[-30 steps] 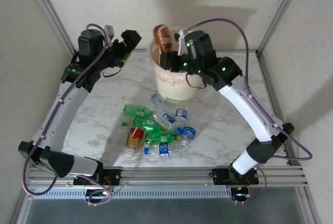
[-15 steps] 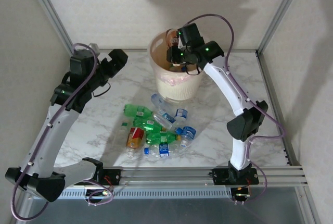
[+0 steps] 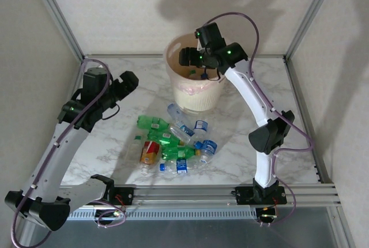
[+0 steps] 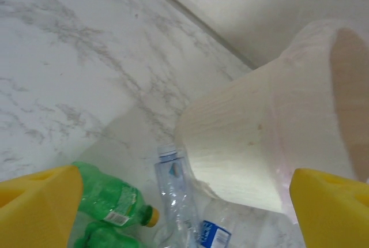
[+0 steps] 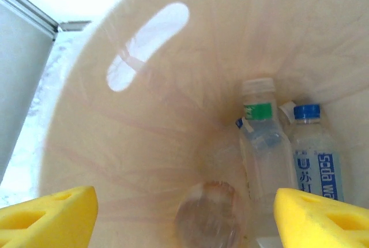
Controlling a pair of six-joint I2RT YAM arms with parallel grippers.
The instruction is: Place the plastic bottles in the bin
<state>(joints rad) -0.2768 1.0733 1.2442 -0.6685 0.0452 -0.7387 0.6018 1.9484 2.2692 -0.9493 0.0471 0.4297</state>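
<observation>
The release is made. The right gripper (image 3: 185, 57) is held over the mouth of the bin (image 3: 199, 97), its jaws parted and nothing between them. Down in the bin, a round brownish bottle base (image 5: 207, 222) is seen from the right wrist, blurred; whether it is falling or already at rest cannot be told. Beside it lie a green-labelled clear bottle (image 5: 259, 138) and a blue-capped bottle (image 5: 314, 156). One more bottle is judged delivered, so this arm is freed for another pick.

A second ago, an orange-labelled bottle was clamped in those jaws above the bin's far rim. Half a second ago it was carried down into the opening. Now it is gone from the grip, and the arm is drawn more upright on the right side.

On the left, a change is noted too. The left gripper (image 3: 128, 81), held high at the far left a second ago, is brought nearer and lower, towards the pile of bottles (image 3: 173, 141). Its jaws are spread wide and nothing is held. From its wrist, a green bottle (image 4: 109, 199) and a clear bottle (image 4: 173, 196) are seen on the marble table (image 3: 115, 144), just near of the bin's wall.

The pile itself is unchanged across all three moments. Plenty is left to be cleared, including a red-orange labelled bottle (image 3: 150, 151) at its near left.
</observation>
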